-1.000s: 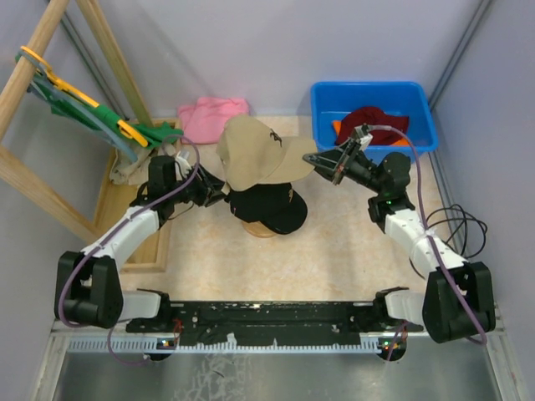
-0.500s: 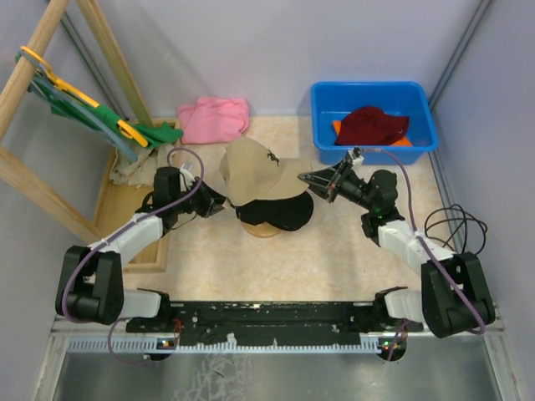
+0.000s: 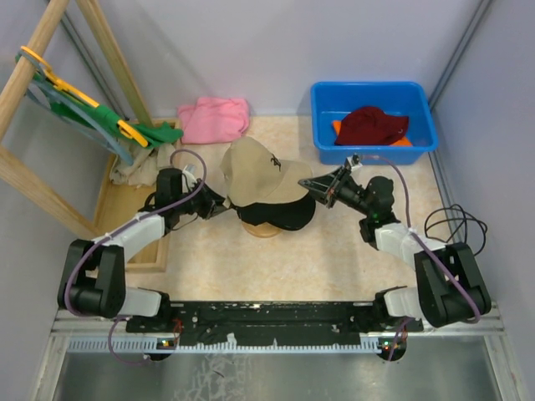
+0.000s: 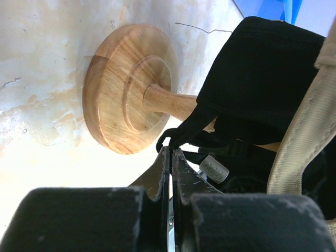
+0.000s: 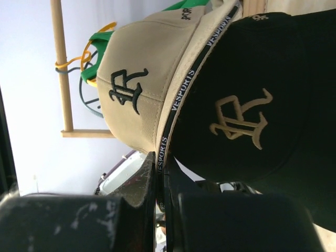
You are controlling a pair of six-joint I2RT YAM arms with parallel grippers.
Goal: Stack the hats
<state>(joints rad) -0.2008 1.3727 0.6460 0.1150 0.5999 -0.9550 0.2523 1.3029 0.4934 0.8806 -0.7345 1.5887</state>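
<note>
A tan cap lies over a black baseball cap that sits on a wooden stand mid-table. My right gripper is shut on the tan cap's brim edge, with the black cap just beside it. At the caps' left side, my left gripper is shut, its tips pinching the black cap's back strap above the stand's base. A dark red hat lies on a bright orange hat in the blue bin.
A pink folded cloth lies at the back. A green garment on a yellow hanger leans on a wooden frame at left. A black cable coils at the right wall.
The right gripper brought the tan cap down and toward the near side onto the black cap. The left gripper closed at the black cap's rear.
</note>
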